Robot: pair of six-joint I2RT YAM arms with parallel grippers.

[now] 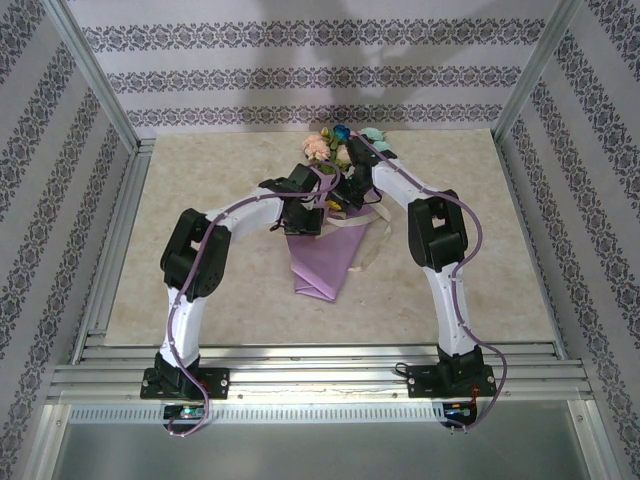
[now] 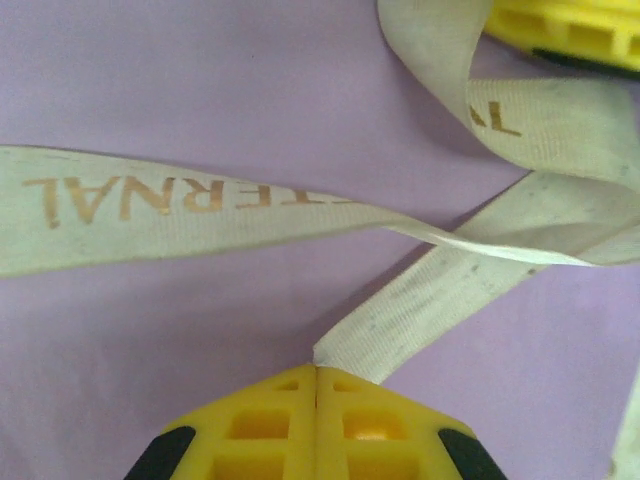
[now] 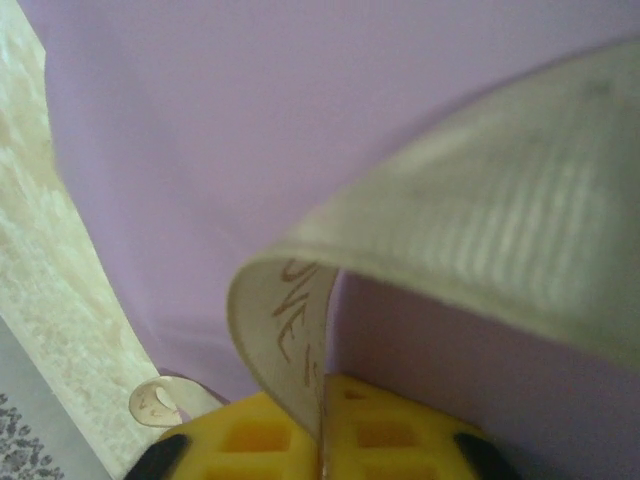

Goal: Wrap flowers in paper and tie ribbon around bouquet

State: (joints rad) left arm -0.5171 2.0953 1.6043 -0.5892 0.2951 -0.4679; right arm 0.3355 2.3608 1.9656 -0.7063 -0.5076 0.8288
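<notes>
Lilac paper (image 2: pixel 200 90) is wrapped round the flowers (image 1: pixel 330 148). The bouquet (image 1: pixel 322 255) lies in the middle of the table (image 1: pixel 200 290), with the blooms at the far end. The ribbon (image 2: pixel 180 215) crosses it in a loose loop. The left gripper (image 2: pixel 316 372) has its jaws pressed together, pinching one strand. The right gripper (image 3: pixel 322 425) pinches another strand, jaws nearly together. A hard pull could drag the light bouquet or crumple the paper. The ribbon is smooth and twisted, so it could slip out and the loop could fall open.
</notes>
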